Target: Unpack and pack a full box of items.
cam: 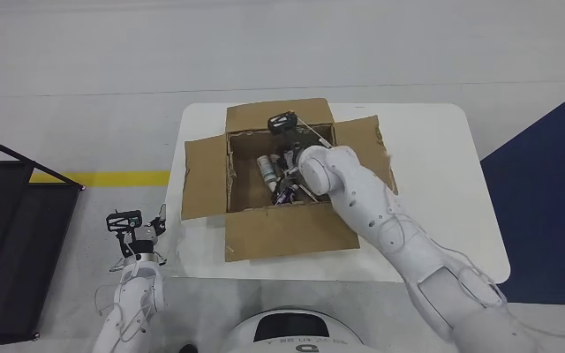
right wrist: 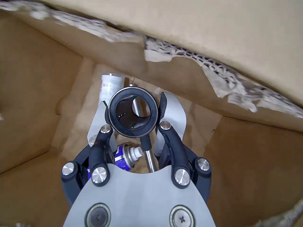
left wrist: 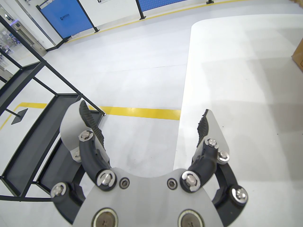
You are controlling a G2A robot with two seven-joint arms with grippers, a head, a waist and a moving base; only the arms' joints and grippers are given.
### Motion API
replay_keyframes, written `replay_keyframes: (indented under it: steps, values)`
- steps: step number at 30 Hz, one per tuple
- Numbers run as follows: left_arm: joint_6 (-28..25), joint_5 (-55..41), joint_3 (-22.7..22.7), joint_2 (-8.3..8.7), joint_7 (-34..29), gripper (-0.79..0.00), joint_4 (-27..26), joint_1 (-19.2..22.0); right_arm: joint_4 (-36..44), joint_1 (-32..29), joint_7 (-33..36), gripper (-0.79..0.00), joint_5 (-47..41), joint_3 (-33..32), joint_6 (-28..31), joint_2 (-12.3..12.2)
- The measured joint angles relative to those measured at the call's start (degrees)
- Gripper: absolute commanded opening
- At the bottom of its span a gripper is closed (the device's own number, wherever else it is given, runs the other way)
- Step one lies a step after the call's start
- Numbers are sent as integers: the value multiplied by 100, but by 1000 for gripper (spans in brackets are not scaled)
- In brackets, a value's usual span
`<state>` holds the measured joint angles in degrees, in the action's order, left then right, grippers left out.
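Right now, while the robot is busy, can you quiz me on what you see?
1. True or false: the left gripper is open and empty.
2. What does the right gripper grip? A) a cup B) a black ring C) nothing
3. Fill in: the right gripper is down inside the ____.
Key: 1 true; 2 B; 3 box.

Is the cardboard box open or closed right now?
Open. The box has all four flaps spread outward over the table.
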<state>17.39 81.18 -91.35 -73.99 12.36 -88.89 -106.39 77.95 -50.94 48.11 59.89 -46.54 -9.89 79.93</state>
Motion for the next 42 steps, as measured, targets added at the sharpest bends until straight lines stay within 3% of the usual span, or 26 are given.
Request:
replay_keyframes:
  steps: [6,12,17,22,26,32,42]
  values:
    - [0,0,0,0,0,0,0,0,1809,-1115,-267,-785,685,-824,167,-332]
    - [0,0,0,0,0,0,0,0,3471,-2580,-1060,-785,992,-2035,289,-604]
    - [0,0,0,0,0,0,0,0,4590,-3961,-1624,-785,994,-3321,-129,-735]
    - [0,0,0,0,0,0,0,0,5247,-5428,-2443,-785,455,-4473,-603,-742]
    - [0,0,0,0,0,0,0,0,5066,-6292,-3029,-785,-474,-5288,-717,-697]
    - [0,0,0,0,0,0,0,0,4176,-6387,-3100,-785,-1471,-5781,-375,-672]
    - [0,0,0,0,0,0,0,0,3157,-5631,-2400,-785,-1158,-5223,-893,-669]
